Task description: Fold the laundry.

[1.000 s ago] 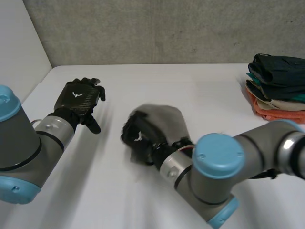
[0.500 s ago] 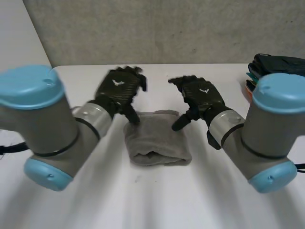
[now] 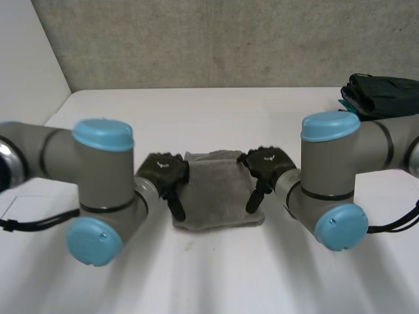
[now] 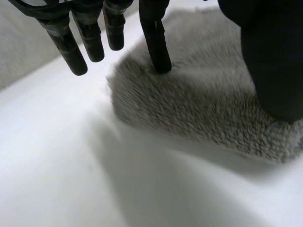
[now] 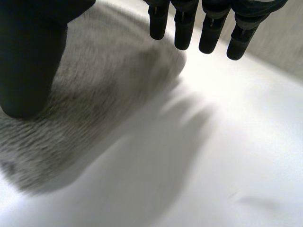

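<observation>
White table [image 3: 209, 268], folded grey towel [image 3: 216, 196]: I hold left hand [image 3: 162, 171] and right hand [image 3: 267, 163] at its side edges, fingers straight, probably squaring the fold.

This looks like a robotics lab or test bench, not a home. A plain white table [image 3: 216, 275] stands against a bare grey wall [image 3: 196, 39] that looks like concrete, and a white panel [image 3: 26, 59] closes off one side. The left arm [image 3: 101, 176] and the right arm [image 3: 330, 167], grey machines with light-blue caps, reach over the table. The homely touches are a grey towel [image 3: 216, 196] between them and a pile of folded clothes [image 3: 386, 95] by the right arm.
</observation>
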`<state>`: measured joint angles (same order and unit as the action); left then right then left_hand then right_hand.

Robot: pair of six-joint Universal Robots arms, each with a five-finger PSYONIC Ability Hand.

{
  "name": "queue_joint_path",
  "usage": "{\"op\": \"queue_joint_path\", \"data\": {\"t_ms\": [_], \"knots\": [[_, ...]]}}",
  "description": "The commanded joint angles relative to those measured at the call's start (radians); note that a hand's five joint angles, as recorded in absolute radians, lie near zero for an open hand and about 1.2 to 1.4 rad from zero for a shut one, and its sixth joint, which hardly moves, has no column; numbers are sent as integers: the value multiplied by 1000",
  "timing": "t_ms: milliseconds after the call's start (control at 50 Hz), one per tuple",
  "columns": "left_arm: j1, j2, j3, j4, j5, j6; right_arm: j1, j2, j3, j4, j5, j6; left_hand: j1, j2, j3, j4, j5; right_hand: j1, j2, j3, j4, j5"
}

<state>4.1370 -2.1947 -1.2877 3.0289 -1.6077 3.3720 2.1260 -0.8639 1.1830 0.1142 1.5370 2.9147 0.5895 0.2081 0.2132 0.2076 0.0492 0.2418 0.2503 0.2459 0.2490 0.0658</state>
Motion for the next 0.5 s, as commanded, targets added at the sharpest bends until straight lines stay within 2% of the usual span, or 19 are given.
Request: {"op": "queue_joint_path", "data": {"t_ms": [20, 80, 140, 220, 240, 340, 400, 500], "knots": [[40, 182, -18, 16, 110, -19, 86, -220, 191, -239, 107, -193, -415, -34, -39, -33, -49, -67, -76, -71, -74, -66], [63, 236, -21, 24, 161, -29, 127, -268, 266, -327, 140, -253, -415, -34, -39, -33, -49, -67, -76, -71, -74, -66], [94, 292, -22, 34, 247, -48, 178, -297, 358, -416, 152, -316, -415, -34, -39, -33, -49, -67, -76, -71, -74, -66], [132, 340, -22, 24, 392, -83, 216, -293, 447, -464, 149, -350, -415, -34, -39, -33, -49, -67, -76, -71, -74, -66], [149, 349, -22, 10, 460, -98, 224, -278, 472, -475, 146, -341, -415, -34, -39, -33, -49, -67, -76, -71, -74, -66], [183, 366, -22, -31, 647, -151, 238, -210, 500, -502, 138, -295, -415, -34, -39, -33, -49, -67, -76, -71, -74, -66], [186, 366, -27, -42, 713, -172, 235, -160, 489, -537, 132, -261, -415, -34, -39, -33, -49, -67, -76, -71, -74, -66], [172, 365, -41, -39, 706, -180, 232, -89, 452, -594, 129, -255, -415, -34, -39, -33, -49, -67, -76, -71, -74, -66]]}}
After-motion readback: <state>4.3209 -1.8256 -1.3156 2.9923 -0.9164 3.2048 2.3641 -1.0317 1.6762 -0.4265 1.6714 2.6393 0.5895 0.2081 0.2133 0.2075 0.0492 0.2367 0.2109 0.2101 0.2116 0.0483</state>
